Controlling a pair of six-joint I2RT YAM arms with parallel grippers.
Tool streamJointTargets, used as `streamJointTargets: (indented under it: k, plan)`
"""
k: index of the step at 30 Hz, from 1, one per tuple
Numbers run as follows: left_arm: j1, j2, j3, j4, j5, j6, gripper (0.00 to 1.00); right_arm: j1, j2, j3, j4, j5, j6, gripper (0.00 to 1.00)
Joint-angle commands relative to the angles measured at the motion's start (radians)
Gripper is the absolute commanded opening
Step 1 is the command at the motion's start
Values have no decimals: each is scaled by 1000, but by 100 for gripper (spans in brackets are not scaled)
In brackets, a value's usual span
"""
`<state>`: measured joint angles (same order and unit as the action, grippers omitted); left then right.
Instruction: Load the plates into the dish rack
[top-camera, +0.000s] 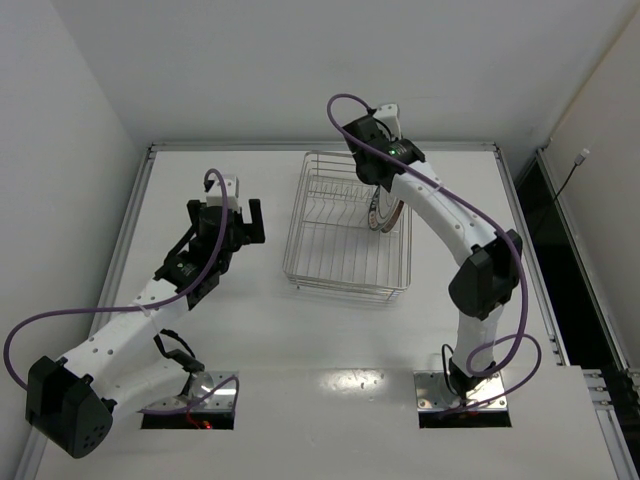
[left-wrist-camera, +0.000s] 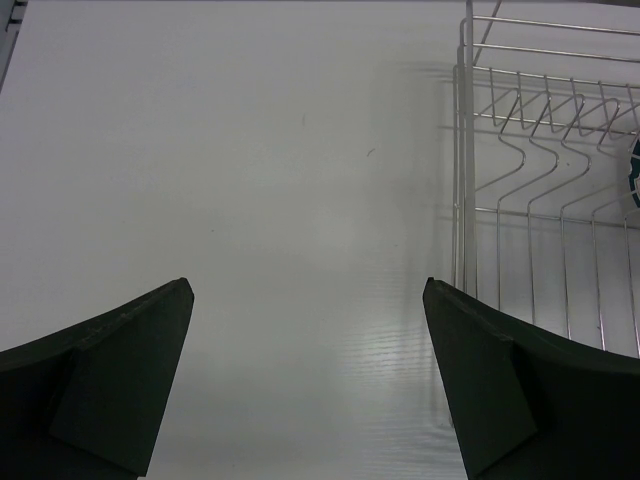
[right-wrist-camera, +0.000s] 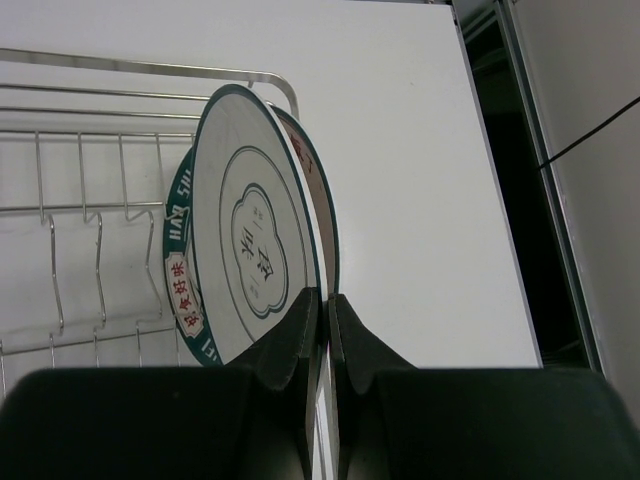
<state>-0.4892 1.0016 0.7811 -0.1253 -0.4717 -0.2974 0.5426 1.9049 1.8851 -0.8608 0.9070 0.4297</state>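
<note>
The chrome wire dish rack (top-camera: 330, 250) stands at the table's middle back. Three plates stand on edge close together at its right end (top-camera: 385, 214). In the right wrist view the front plate (right-wrist-camera: 250, 230) is greyish white with a small centre mark and a green rim. The rear plate (right-wrist-camera: 318, 195) shows a brownish face and a dark rim. My right gripper (top-camera: 380, 190) (right-wrist-camera: 326, 295) is shut on a plate rim from above; I cannot tell which plate. My left gripper (top-camera: 225, 212) (left-wrist-camera: 308, 290) is open and empty over bare table, left of the rack (left-wrist-camera: 520, 180).
The rack's plate-slot tines (right-wrist-camera: 90, 250) left of the plates hold nothing. The table's right edge (top-camera: 520, 230) borders a dark gap with a cable. A raised rail (top-camera: 135, 220) runs along the left edge. White walls close the back and sides.
</note>
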Motion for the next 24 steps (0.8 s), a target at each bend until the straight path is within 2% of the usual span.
streamJointTargets:
  k: [1, 24]
  plan:
    - [8, -1, 9, 27, -13, -3, 100, -1, -52, 14, 65, -11, 24, 0]
    - [8, -1, 9, 27, -13, -3, 100, 8, -89, 40, 45, 33, -8, 0]
